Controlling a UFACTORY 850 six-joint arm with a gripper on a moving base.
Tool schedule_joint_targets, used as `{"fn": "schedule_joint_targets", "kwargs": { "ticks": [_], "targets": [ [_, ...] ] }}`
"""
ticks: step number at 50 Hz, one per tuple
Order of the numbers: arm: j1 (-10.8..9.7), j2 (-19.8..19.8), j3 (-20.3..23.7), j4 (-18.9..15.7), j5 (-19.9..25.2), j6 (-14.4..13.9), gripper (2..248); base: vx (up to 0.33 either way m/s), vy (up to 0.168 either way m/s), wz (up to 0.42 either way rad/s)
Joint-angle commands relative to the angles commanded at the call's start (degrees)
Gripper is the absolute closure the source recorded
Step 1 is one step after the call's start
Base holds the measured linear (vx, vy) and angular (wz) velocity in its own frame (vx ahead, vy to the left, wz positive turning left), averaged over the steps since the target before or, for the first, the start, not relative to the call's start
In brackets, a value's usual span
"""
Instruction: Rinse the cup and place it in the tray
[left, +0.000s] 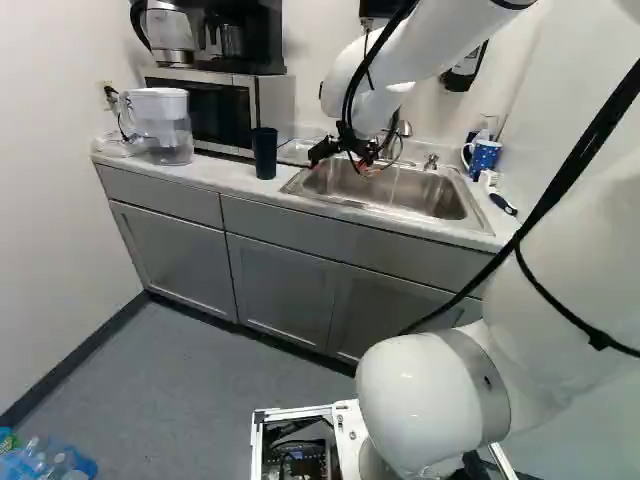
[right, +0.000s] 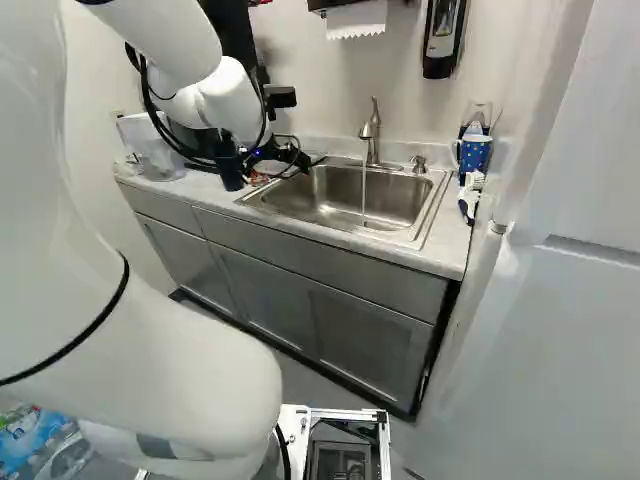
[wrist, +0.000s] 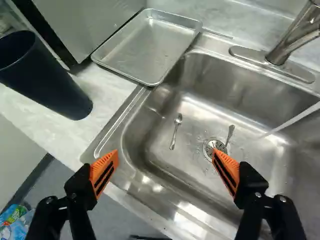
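Wrist view: the sink (wrist: 200, 195), then the tray (wrist: 147, 40) and cup (wrist: 42, 75), with my claw (left: 338, 166) wide open.
Largest, the counter (left: 230, 175) gives me a strip of surface between cup and front edge, and another between cup and sink rim. The microwave (left: 215, 112) bounds one side of the tray, which lies right beside it and reaches onto the sink's rim at a corner. The faucet (wrist: 295, 35) rises behind the basin, water running well off to one side of my fingers. The cup stands upright; nothing sits between my fingers. Smallest, two spoons (wrist: 176, 131) lie in the basin, one touching the drain (wrist: 215, 147).
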Motion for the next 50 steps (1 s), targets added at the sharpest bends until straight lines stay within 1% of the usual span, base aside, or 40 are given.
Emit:
{"fn": "schedule_joint_targets", "kwargs": {
  "ticks": [50],
  "targets": [
    [10.05, -2.69, -2.52, 0.0, 0.0, 0.0, 3, 0.0, 0.0, 0.0]
  ]
}}
